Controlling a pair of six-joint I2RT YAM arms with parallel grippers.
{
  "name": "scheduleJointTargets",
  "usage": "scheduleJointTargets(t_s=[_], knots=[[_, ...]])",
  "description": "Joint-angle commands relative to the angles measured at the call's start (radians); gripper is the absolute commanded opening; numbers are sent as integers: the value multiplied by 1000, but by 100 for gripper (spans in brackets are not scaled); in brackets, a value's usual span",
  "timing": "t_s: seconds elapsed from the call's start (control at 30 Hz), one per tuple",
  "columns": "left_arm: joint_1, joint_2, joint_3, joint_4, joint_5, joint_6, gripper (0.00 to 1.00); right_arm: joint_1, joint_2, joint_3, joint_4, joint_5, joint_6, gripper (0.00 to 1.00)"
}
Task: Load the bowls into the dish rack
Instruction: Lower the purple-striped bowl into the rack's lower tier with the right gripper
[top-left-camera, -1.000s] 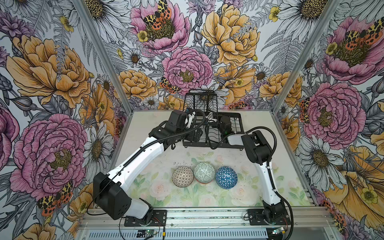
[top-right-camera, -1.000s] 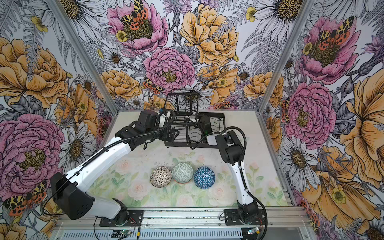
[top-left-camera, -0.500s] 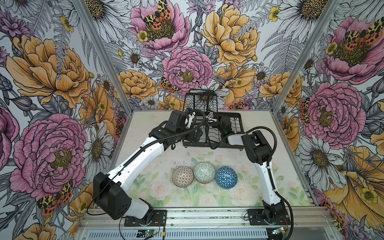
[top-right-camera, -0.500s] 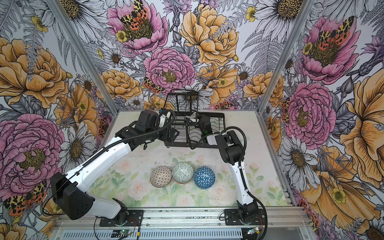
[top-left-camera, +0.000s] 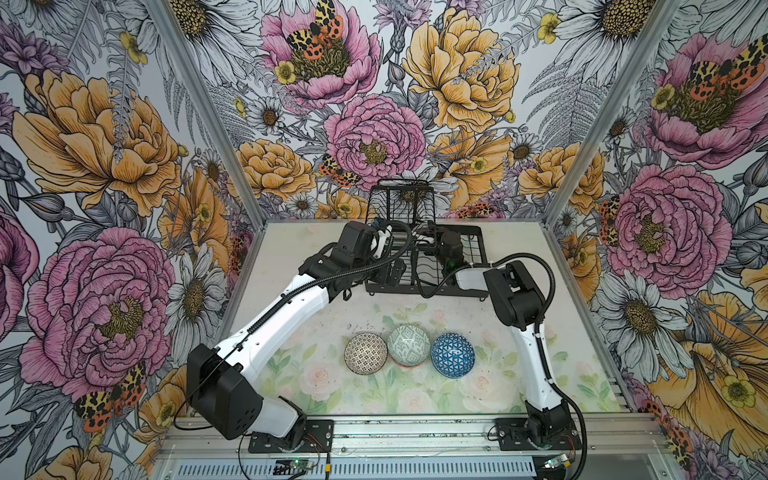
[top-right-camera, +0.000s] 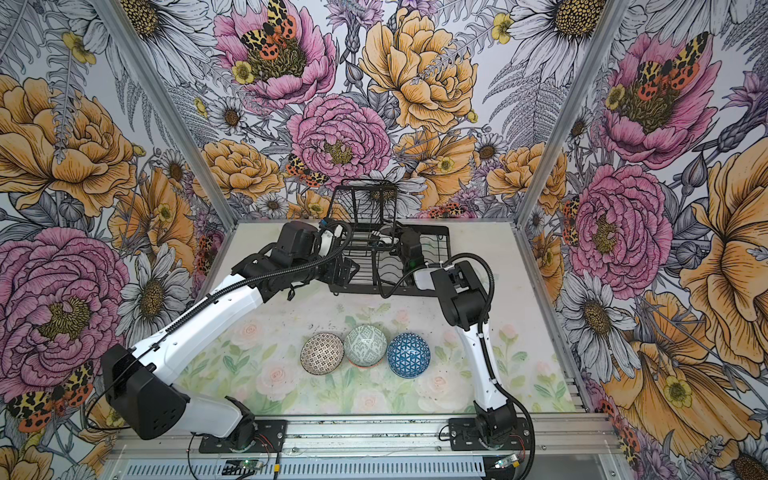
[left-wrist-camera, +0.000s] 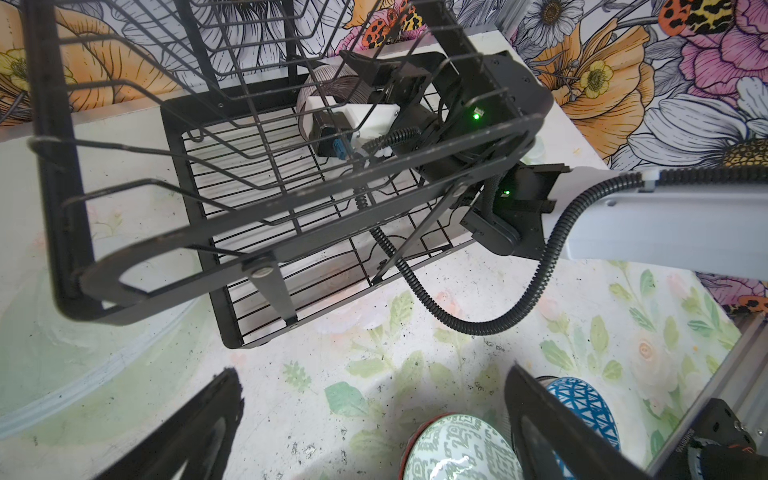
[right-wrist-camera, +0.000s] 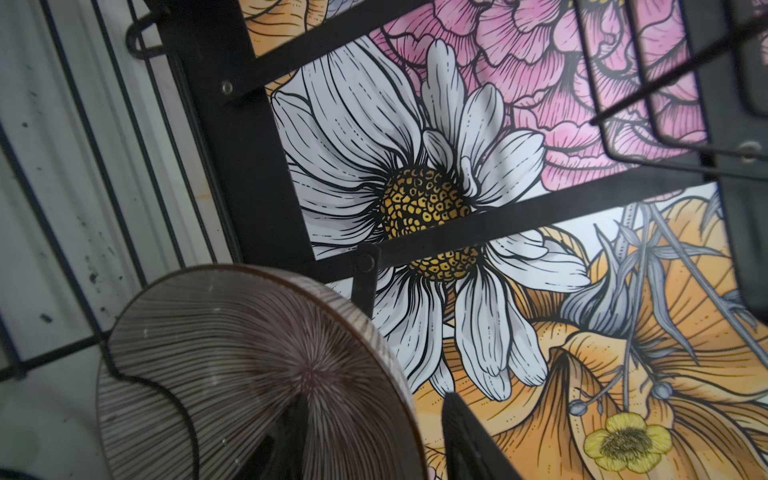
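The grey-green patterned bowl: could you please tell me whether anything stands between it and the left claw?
Nothing visible does. The open left claw hangs by the black wire dish rack, and only bare table mat separates it from the grey-green patterned ceramic bowl, flanked by a blue triangle-patterned bowl.

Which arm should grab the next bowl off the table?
Left. The left gripper is open, empty, facing the grey-green bowl; the right gripper is inside the dish rack, straddling the rim of the pink-lined bowl.
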Motion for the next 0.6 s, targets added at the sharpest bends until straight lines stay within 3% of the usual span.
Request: scheduleJointTargets(t_s=[0.0, 0.33, 0.4, 0.57], knots=[[-7, -4, -12, 3, -13, 10, 99, 7, -40, 15, -14, 3, 22, 60], [-8, -14, -14, 2, -14, 10, 99, 3, -86, -13, -14, 3, 44, 86], [-8, -17, -17, 2, -17, 10, 99, 1, -107, -34, -1, 6, 63, 99], [-5, -23, -19, 4, -21, 15, 99, -7, -196, -125, 2, -7, 80, 99]])
